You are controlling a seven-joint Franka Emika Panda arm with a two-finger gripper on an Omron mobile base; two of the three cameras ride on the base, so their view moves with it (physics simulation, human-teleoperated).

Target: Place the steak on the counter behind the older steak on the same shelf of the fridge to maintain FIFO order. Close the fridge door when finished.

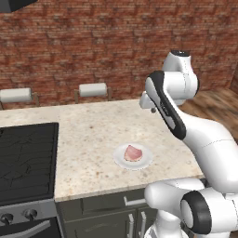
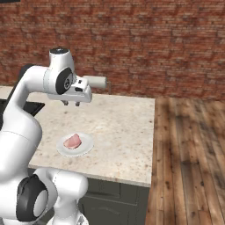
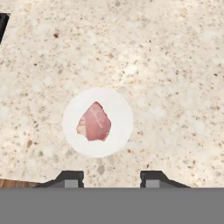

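Note:
The pale pink steak (image 1: 133, 153) (image 2: 72, 141) (image 3: 94, 122) lies on a small white plate (image 1: 147, 158) (image 2: 86, 147) (image 3: 121, 113) near the front of the beige speckled counter (image 1: 93, 135) (image 2: 123, 123) (image 3: 166, 65). My gripper (image 1: 151, 109) (image 2: 71, 103) (image 3: 111, 177) hangs well above the counter, pointing down, a little behind the plate. Its fingers are open with nothing between them. The fridge, its shelf and the older steak are out of view.
A black stove top (image 1: 28, 158) borders the counter on the left. Two pale chair backs (image 1: 93, 89) (image 1: 16, 95) stand behind the counter against the brick wall. The counter ends at the right, where wooden floor (image 2: 189, 154) begins.

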